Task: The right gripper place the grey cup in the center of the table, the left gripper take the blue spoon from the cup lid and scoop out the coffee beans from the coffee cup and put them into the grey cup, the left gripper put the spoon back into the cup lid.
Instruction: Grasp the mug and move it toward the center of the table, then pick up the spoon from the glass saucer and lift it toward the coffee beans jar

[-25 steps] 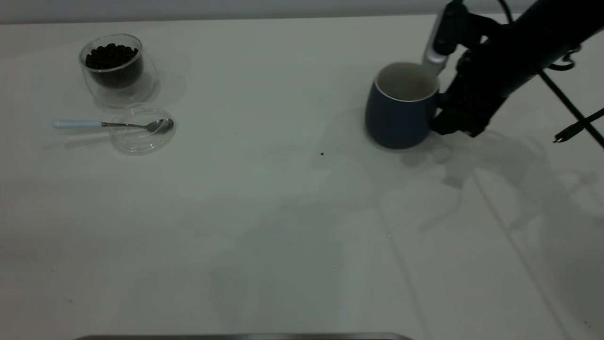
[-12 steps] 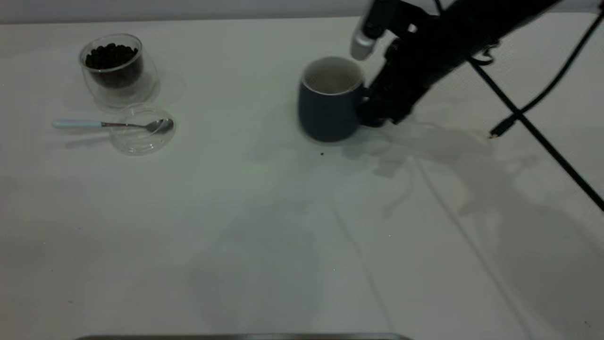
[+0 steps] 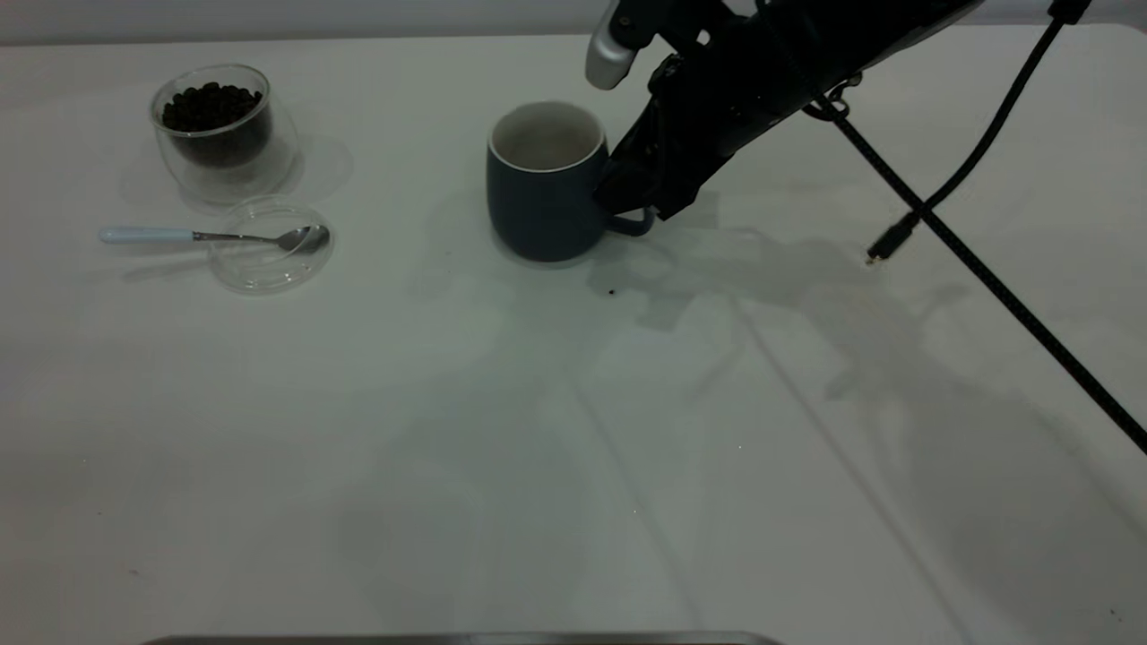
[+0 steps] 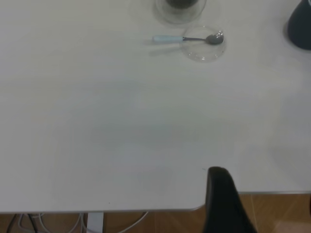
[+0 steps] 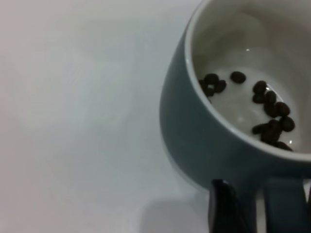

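Grey cup [image 3: 545, 184], mid-table toward the far edge, its handle between the open fingers of the right gripper [image 3: 638, 199] for centring; blue spoon [image 3: 211, 236] rests across the cup lid [image 3: 269, 260], far left, for later scooping.

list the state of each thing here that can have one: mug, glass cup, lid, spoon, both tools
grey cup: upright on the table, a few beans already inside
coffee cup: upright, holding coffee beans, uncovered
cup lid: lying flat beside the coffee cup
blue spoon: lying with its bowl in the cup lid, handle sticking out
right tool: open around the grey cup's handle
left tool: idle off the table's edge, away from everything
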Motion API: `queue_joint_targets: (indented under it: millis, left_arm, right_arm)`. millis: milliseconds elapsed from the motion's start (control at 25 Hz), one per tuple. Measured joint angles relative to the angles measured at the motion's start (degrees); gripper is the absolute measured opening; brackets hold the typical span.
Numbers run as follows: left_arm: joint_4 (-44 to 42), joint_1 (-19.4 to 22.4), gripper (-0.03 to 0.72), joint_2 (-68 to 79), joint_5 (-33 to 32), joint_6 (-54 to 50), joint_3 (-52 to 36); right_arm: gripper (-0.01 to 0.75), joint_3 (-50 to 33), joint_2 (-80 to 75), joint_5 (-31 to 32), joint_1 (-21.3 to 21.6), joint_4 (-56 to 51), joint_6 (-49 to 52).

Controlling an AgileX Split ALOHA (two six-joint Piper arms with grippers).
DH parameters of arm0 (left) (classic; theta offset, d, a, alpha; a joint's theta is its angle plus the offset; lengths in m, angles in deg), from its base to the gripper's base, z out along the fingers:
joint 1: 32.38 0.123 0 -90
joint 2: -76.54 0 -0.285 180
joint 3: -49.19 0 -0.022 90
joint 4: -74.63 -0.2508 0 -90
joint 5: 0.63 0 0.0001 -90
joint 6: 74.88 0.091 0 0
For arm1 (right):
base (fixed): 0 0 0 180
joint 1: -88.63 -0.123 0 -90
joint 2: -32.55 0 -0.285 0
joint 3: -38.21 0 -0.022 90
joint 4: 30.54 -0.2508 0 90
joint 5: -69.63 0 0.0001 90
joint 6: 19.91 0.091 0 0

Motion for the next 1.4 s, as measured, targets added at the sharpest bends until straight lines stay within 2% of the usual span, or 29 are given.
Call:
queue_joint_targets:
  millis: [240,400,640,760,960,1040,1240,1400]
  left_arm:
    - [0.0,0.0,0.486,0.0,0.0,0.0,0.0]
    - [0.0,0.0,0.486,0.0,0.0,0.0,0.0]
    - [0.0,0.0,0.486,0.0,0.0,0.0,0.0]
    - [0.0,0.0,0.486,0.0,0.0,0.0,0.0]
    - [0.0,0.0,0.486,0.0,0.0,0.0,0.0]
    - [0.0,0.0,0.486,0.0,0.0,0.2,0.0]
    - [0.0,0.0,0.486,0.0,0.0,0.2,0.0]
    - [0.0,0.0,0.486,0.0,0.0,0.2,0.0]
  right_arm:
    - [0.358,0.0,0.5,0.0,0.0,0.5,0.0]
    - [0.358,-0.1,3.8,0.9,1.8,1.8,1.9]
    - [0.358,-0.2,10.8,8.5,4.2,7.0,13.2]
    - [0.358,-0.6,15.9,15.8,4.6,15.4,22.7]
    - [0.358,-0.6,30.1,36.5,4.9,33.8,45.9]
    - [0.358,-0.7,36.7,41.8,5.1,39.6,54.9]
    - [0.358,-3.7,55.7,44.4,5.4,46.7,77.2]
    - [0.358,-11.9,69.2,45.3,5.4,52.9,87.1]
